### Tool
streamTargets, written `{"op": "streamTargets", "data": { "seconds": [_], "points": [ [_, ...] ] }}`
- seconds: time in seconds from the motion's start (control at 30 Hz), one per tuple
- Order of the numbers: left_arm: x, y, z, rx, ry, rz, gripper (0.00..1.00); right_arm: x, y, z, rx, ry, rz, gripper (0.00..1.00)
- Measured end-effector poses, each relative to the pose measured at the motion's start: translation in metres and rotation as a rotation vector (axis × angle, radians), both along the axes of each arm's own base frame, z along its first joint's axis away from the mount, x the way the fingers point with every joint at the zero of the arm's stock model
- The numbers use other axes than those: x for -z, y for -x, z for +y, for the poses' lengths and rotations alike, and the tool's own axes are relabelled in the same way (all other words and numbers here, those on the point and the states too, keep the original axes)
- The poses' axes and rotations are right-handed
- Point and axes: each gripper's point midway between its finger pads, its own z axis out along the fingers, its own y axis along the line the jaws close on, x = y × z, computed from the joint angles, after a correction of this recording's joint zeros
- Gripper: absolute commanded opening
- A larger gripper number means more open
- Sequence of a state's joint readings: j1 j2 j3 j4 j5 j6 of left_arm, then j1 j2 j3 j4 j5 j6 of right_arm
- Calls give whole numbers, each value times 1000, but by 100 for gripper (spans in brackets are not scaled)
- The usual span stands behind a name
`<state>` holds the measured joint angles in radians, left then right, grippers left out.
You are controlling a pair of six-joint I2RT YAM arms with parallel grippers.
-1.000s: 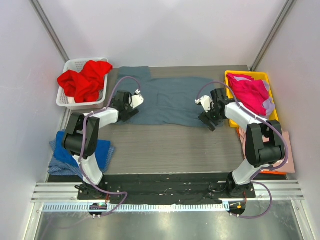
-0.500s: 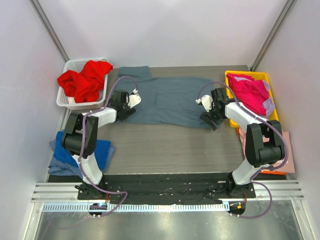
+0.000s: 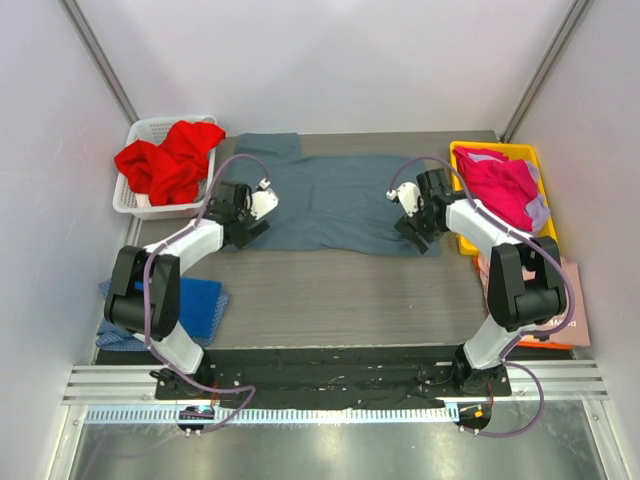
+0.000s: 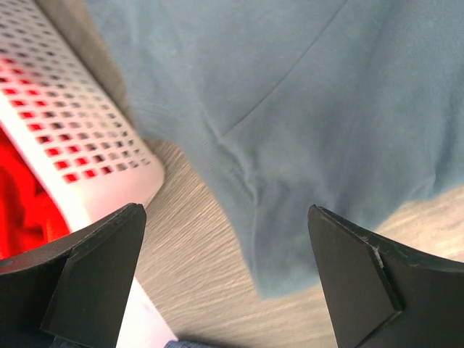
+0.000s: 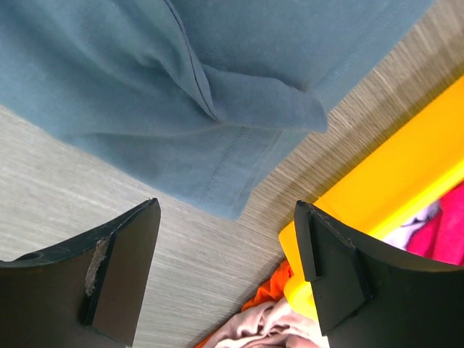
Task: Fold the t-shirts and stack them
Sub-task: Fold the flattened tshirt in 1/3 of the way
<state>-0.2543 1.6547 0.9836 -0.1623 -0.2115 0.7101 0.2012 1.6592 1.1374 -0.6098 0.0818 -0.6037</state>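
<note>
A large slate blue-grey t-shirt (image 3: pixel 335 200) lies spread flat across the back of the table. My left gripper (image 3: pixel 243 228) hovers open over its near left corner (image 4: pixel 290 246), holding nothing. My right gripper (image 3: pixel 415 236) hovers open over its near right corner (image 5: pixel 232 181), holding nothing. A red shirt (image 3: pixel 170 160) fills the white basket (image 3: pixel 130 205). A magenta shirt (image 3: pixel 500 185) lies in the yellow bin (image 3: pixel 462 160). A royal blue shirt (image 3: pixel 195 305) lies at the near left. A pale pink shirt (image 5: pixel 261 330) lies near the bin.
The white basket (image 4: pixel 87 138) is close to the left of my left gripper. The yellow bin (image 5: pixel 391 188) is close to the right of my right gripper. An orange item (image 5: pixel 272 286) lies beside the pink cloth. Bare wood table (image 3: pixel 340 295) lies in front of the shirt.
The right gripper has moved a little toward the back, with both grippers over the near corners of the blue-grey shirt. The left arm has swung leftward. The shirt has not moved.
</note>
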Motion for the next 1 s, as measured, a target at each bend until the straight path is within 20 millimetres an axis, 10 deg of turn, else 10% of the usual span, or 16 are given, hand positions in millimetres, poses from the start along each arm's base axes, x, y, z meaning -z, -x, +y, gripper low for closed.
{"op": "streamTargets", "data": {
  "seconds": [0.2, 1.0],
  "points": [
    [-16, 7, 3, 1, -1, -31, 100, 21, -1, -1, 2, 16, 49, 81],
    [25, 11, 31, -13, -123, 32, 100, 29, -11, -1, -15, 33, 46, 81]
  ]
}}
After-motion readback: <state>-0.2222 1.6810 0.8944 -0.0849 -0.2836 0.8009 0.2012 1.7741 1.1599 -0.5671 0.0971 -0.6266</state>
